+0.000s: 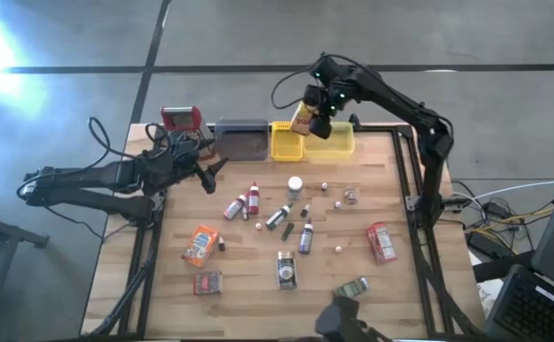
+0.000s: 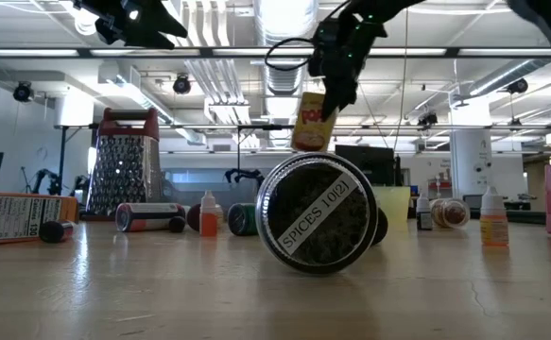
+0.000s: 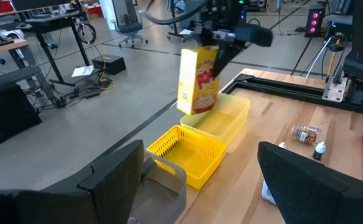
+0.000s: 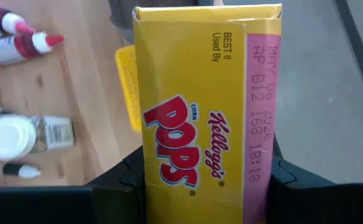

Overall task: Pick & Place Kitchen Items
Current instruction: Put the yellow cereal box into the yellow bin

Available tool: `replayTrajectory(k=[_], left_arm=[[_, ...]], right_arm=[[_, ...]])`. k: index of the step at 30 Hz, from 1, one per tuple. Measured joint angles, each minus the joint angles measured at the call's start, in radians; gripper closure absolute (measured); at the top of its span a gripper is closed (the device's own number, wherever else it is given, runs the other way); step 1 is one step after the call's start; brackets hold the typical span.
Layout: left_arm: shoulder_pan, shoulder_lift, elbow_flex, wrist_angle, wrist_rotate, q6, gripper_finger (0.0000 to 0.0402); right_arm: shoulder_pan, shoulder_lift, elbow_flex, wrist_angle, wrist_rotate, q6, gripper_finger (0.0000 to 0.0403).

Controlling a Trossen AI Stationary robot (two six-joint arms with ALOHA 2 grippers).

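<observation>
A small yellow Corn Pops cereal box (image 1: 301, 122) hangs in the air over the yellow trays (image 1: 287, 144) at the table's far edge, with my right gripper (image 1: 318, 106) shut on it. In the low view the box (image 2: 311, 123) hangs below that gripper (image 2: 336, 76). My left gripper (image 1: 216, 170) stands open and holds nothing, above the table's left side, pointing toward the trays. The other kitchen items lie scattered on the table: small bottles (image 1: 243, 202), an orange packet (image 1: 200, 244) and a red packet (image 1: 381, 241). My right gripper pinches the box between its two fingers (image 4: 124, 182), one on each narrow side, near the box's upper end (image 3: 210, 57). The fingers slant down from above. The box hangs below them, lifted clear and tilted, its printed front (image 4: 193, 124) facing the wrist camera.
A grey tray (image 1: 241, 141) and a red-topped grater (image 1: 181, 119) stand at the far edge, left of the yellow basket. A round spice tin (image 2: 318, 225) lies on its side near the front edge. Bare wood lies at the table's right, past the red packet.
</observation>
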Motion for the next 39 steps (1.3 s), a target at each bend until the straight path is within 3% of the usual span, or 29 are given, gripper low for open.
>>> replayTrajectory(k=[14, 22, 39], left_arm=[[0.0, 0.0, 0.0, 0.0, 0.0, 0.0, 0.0083], [0.0, 0.0, 0.0, 0.0, 0.003, 0.0, 0.0083], [0.0, 0.0, 0.0, 0.0, 0.015, 0.0, 0.0083]], right_arm=[[0.008, 0.293, 0.339, -0.098, 0.007, -0.138, 0.0242], [0.005, 0.364, 0.338, -0.079, 0.061, -0.172, 0.0247], [-0.015, 0.435, 0.338, -0.014, 0.059, -0.196, 0.0253]])
